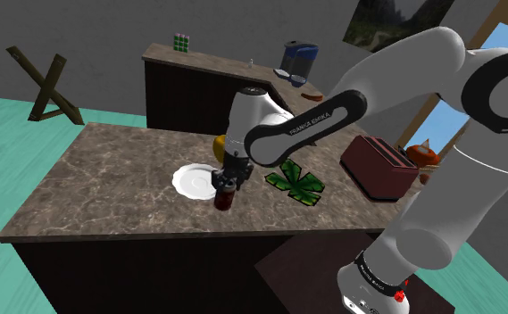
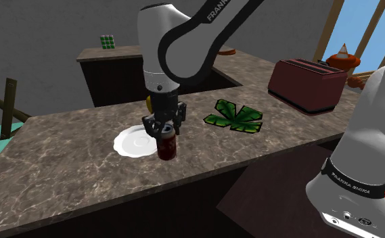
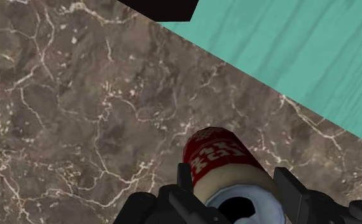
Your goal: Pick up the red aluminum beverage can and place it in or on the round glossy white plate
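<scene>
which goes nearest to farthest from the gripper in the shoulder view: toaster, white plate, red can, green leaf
1. red can, in the gripper
2. white plate, just beside, view's left
3. green leaf, view's right
4. toaster, far right end

On the arm's black forearm link, just above the red can, stand the white words "FRANKA EMIKA". In the second exterior view the same words run around the dark ring at the arm's foot, well apart from the can. Above the can, only "FRANK" shows at the picture's edge. The can's own white marks cannot be read.
</scene>
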Controlling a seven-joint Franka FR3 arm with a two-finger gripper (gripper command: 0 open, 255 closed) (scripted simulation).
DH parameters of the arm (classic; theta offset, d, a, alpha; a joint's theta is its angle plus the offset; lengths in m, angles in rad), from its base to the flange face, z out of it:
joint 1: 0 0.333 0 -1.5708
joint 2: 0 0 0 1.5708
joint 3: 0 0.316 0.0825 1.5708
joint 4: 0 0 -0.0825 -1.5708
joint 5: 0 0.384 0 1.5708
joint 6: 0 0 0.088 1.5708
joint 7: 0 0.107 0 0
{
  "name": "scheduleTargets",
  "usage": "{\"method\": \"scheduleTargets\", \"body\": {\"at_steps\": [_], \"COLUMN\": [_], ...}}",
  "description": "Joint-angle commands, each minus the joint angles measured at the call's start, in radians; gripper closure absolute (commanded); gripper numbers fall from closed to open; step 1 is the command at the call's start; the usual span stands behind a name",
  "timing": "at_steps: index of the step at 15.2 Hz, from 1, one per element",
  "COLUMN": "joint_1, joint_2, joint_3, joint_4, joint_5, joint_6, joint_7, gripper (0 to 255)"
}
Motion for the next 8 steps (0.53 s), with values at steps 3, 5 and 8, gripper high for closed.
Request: {"method": "scheduleTargets", "body": {"at_steps": [3,5,8], "joint_1": [-0.002,-0.002,-0.003], "joint_2": [-0.041,-0.061,-0.088], "joint_3": [0.003,0.004,0.003], "joint_4": [0.014,0.023,0.038], "joint_5": [0.024,0.034,0.048], "joint_6": [-0.052,-0.079,-0.119], "joint_7": [-0.017,-0.024,-0.034], "gripper": [255,255,255]}}
